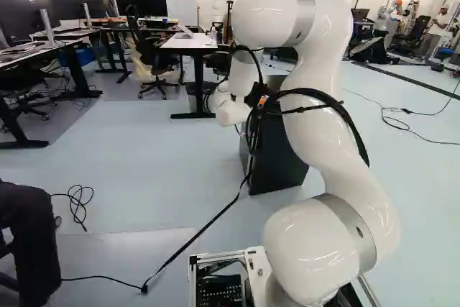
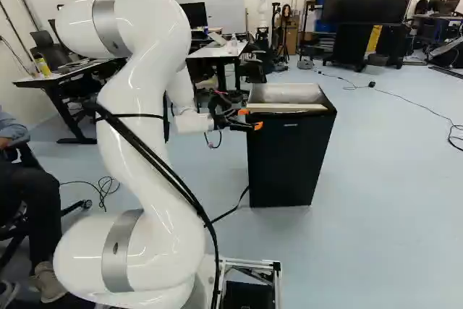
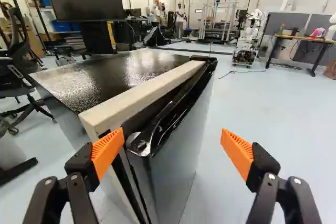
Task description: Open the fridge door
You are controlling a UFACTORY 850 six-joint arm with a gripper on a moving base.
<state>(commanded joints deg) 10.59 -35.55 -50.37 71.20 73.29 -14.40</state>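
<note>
The pincer point(image 3: 172, 151) stands wide apart; the fridge door point(image 3: 178, 153) lies ahead, its near corner between the fingers, closer to the one on the fridge cabinet's point(image 3: 113, 74) side, its top edge running away.

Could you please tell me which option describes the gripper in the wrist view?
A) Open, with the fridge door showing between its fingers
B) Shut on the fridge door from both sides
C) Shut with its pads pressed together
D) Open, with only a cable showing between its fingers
A: the gripper has its orange pads wide apart, with the fridge door showing between them and bare floor visible between the door and one pad.
</note>
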